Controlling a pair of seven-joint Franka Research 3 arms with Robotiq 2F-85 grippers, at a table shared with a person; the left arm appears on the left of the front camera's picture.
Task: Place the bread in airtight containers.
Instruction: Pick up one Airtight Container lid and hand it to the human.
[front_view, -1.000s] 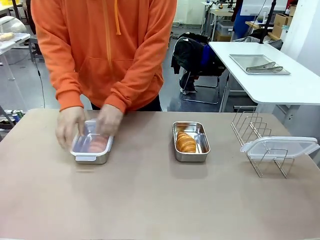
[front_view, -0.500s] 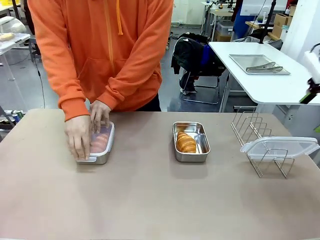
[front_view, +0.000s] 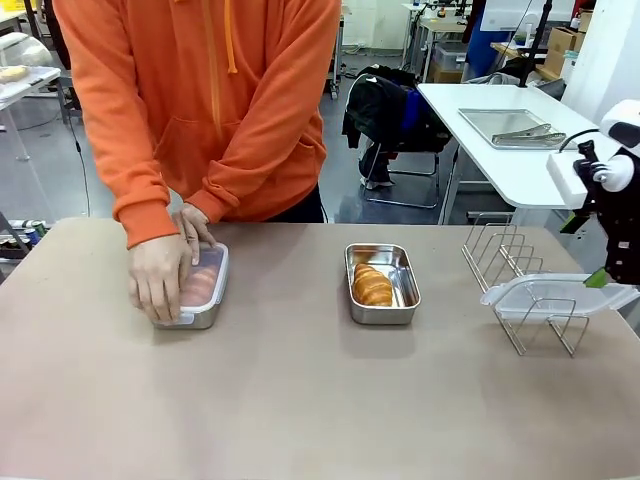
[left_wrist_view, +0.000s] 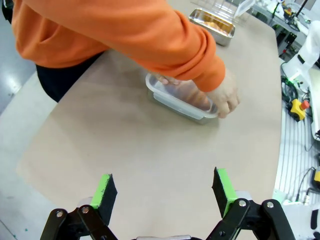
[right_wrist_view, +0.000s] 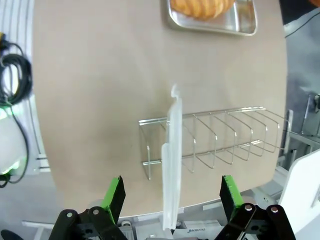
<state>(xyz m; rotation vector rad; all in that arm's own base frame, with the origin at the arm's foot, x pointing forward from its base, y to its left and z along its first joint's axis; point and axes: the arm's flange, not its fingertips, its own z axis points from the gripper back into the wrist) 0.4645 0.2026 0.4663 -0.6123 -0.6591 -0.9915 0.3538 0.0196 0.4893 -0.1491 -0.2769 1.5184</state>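
We are seeing one croissant (front_view: 372, 285) lying in the open steel container (front_view: 382, 283) at the middle of the table (front_view: 300, 400). The other croissant (front_view: 200, 285), blurred through clear plastic, seems to be sitting in the left container (front_view: 197, 290), where a person's hands (front_view: 162, 275) are pressing on its lid (front_view: 205, 272). The second lid (front_view: 558, 294) is resting on the wire rack (front_view: 515, 275); our right gripper (right_wrist_view: 170, 200) is hanging above it, fingers apart. Our left gripper (left_wrist_view: 164, 190) is hovering, fingers spread.
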